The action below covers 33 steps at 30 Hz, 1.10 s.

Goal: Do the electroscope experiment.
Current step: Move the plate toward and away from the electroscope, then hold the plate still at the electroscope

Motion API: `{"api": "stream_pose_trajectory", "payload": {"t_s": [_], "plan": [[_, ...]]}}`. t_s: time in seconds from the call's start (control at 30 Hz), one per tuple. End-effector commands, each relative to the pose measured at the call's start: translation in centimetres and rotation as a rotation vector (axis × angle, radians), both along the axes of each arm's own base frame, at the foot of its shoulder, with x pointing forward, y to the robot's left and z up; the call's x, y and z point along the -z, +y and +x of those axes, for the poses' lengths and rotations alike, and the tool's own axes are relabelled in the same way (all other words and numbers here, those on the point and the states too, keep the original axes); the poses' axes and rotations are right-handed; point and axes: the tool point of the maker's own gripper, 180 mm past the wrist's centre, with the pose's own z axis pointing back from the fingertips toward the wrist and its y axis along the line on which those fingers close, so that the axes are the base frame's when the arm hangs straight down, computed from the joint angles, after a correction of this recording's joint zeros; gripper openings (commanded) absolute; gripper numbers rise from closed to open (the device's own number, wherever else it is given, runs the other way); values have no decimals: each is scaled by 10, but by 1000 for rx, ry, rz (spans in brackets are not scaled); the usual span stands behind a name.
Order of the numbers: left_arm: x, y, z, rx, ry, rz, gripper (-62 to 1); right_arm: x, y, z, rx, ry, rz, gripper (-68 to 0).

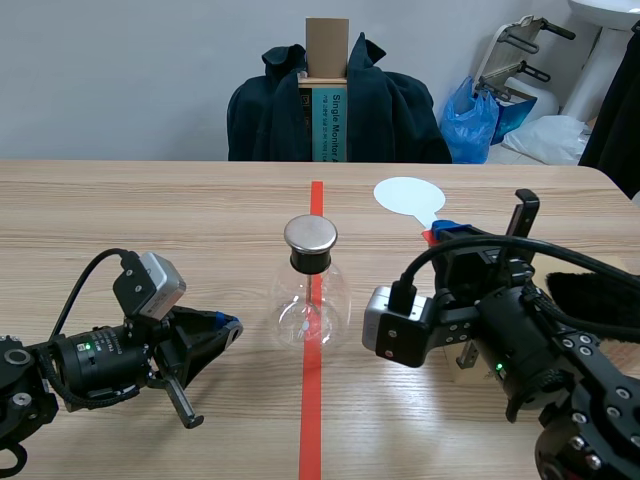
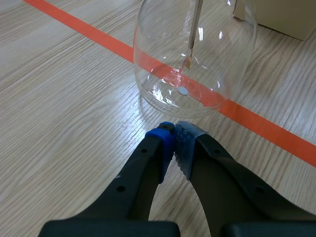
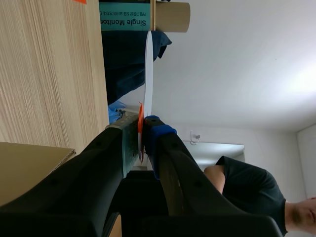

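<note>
Left gripper (image 1: 228, 327) (image 2: 174, 134) lies low on the wood-grain table (image 1: 150, 220), near left. Its fingers are pressed together on nothing, blue and grey dotted pads meeting tip to tip. The tips sit just beside the flask's base; can't tell if they touch the glass. Flask (image 1: 310, 300) (image 2: 192, 64) stands upright mid-table on the orange-red tape line (image 1: 312, 400). It is clear round-bellied glass with a short neck, a black collar and a flat brushed-metal cap (image 1: 310, 234) on top. From the left wrist camera a thin metal strip (image 2: 194, 24) hangs inside the belly; its upper end is cut off and reflections blur the lower end. Neck and cap are out of that view. Right of the flask, the right arm's bulk and silver camera block hide most of the right gripper (image 1: 447, 230) (image 3: 140, 129) in the scene view, where only a blue pad shows. The wrist camera settles it: the fingers are clamped on the orange handle (image 3: 140, 116) of a white disc (image 1: 405, 194) (image 3: 148, 64). The disc is flat, thin and round. It is edge-on in the wrist view, and in the scene view a pale oval at far right, apart from the cap. Far side: dark jacket (image 1: 390, 110) on a chair, cardboard box (image 1: 327, 45), blue bag (image 1: 470, 120). In the right wrist view, a person (image 3: 252, 182) in a dark shirt, partly cut off.
</note>
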Motion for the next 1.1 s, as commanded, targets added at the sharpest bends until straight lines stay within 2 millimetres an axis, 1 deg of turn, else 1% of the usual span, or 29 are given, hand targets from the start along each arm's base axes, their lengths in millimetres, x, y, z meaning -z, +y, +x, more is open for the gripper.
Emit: {"api": "stream_pose_trajectory", "payload": {"t_s": [0.0,0.17,0.33,0.53,0.67,0.83,1.07], "plan": [[-12,-4,6,-4,-32,-31,-578,-10,-1,4,2,-32,7,-667],[-12,-4,6,-4,-32,-31,-578,-10,6,2,-36,-32,9,-667],[-12,-4,6,-4,-32,-31,-578,-10,23,-6,-141,-31,15,-667],[-12,-4,6,-4,-32,-31,-578,-10,46,-20,-290,-31,17,-667],[-12,-4,6,-4,-32,-31,-578,-11,57,-28,-367,-30,22,-667],[-12,-4,6,-4,-32,-31,-578,-11,63,-33,-405,-29,24,-667],[-12,-4,6,-4,-32,-31,-578,-11,63,-33,-405,-29,24,-667]]}}
